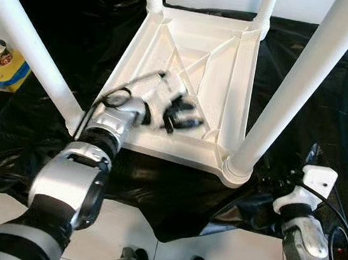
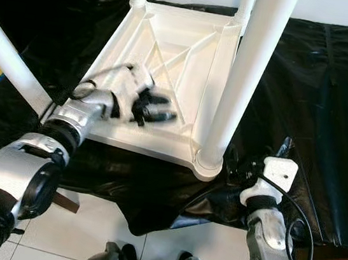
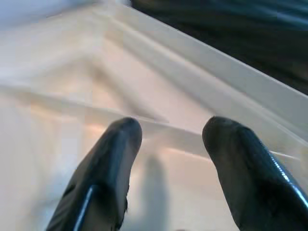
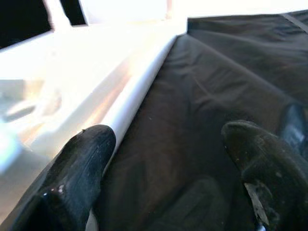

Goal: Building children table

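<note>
1. Fingers of my left gripper [image 3: 166, 144] stand apart with nothing between them, hovering just above the ribbed underside of the table top [image 1: 210, 51], inside its near half; the head views show this hand blurred.

2. My right gripper [image 4: 168, 159] also has its fingers spread and empty, low beside the table's right edge, over the black sheet [image 1: 334, 80]. One finger [image 4: 82, 159] sits just beside the white rim; whether it touches I cannot tell.

3. The children's table lies upside down on the black sheet, which covers a raised work table. Four white legs [image 1: 301, 89] stand up from its corners, so I judge the fitting of legs largely done.

4. Handling, as I judge it: hard moulded plastic, stiff and light, smooth and likely slippery on the round legs. The rim walls and diagonal ribs give flatter, thinner edges for my fingers to clamp. A leg held high would act as a lever on its socket, so I would grip low, near the corner.

5. A yellow-and-blue packet [image 1: 2, 69] lies off the sheet's left edge.
</note>
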{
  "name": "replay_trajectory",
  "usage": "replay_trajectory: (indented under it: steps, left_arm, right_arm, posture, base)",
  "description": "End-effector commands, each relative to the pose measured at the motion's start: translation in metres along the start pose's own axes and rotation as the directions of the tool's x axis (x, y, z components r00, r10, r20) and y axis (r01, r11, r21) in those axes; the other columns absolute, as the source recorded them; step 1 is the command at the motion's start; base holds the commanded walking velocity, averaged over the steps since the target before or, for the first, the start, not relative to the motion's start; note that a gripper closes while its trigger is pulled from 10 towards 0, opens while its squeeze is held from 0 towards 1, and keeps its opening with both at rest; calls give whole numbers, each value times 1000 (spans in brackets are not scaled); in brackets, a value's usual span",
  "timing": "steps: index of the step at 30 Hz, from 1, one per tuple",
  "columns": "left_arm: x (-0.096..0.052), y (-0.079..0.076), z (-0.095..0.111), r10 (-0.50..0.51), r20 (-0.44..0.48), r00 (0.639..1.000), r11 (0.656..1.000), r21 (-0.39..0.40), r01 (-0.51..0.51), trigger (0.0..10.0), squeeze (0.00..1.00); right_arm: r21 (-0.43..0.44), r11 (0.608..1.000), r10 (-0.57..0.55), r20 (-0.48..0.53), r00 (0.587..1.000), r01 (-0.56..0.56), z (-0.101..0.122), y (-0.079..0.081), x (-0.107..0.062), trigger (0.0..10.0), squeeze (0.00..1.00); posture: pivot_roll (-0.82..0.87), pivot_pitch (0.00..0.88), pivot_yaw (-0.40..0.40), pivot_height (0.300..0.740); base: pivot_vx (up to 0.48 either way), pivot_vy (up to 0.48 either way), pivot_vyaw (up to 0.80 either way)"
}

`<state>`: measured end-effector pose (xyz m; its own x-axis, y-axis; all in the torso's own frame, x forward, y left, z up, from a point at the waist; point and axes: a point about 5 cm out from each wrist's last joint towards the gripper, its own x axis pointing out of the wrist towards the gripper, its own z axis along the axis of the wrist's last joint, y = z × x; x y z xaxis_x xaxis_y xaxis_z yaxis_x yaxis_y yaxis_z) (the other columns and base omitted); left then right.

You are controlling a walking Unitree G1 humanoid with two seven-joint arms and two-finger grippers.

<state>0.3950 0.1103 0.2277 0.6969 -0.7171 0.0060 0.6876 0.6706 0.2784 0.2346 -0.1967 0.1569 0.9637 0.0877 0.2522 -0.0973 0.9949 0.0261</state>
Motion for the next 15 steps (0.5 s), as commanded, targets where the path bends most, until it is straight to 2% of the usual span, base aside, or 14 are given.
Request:
replay_trajectory:
  steps: [1,10,12,13,15]
  left_arm:
    - [-11,4,-6,51,-8,999,998,-27,-52,10000,0]
    - [-14,5,-6,58,-4,998,998,-24,-58,10000,0]
    - [-51,-4,-7,78,17,997,997,27,-78,10000,0]
    - [-63,-8,-7,77,14,997,996,44,-77,10000,0]
    - [-72,-14,-7,64,13,998,997,37,-65,10000,0]
  right_arm:
    - [32,999,30,-11,999,-30,2,-1,-5,10000,0]
    - [35,999,41,-12,999,-41,4,-1,-6,10000,0]
    - [-6,963,267,-80,960,-268,17,-13,-11,10000,0]
    - [-19,938,342,-111,933,-346,21,-17,-11,10000,0]
    - [-19,898,432,-160,888,-440,25,-18,-12,10000,0]
  posture:
    - [-160,187,75,740]
    - [-160,187,75,740]
    - [-144,175,57,740]
    - [-144,175,57,740]
    - [-135,169,56,740]
  base:
    - [0,0,0]
    - [0,0,0]
    - [0,0,0]
    - [0,0,0]
    - [0,0,0]
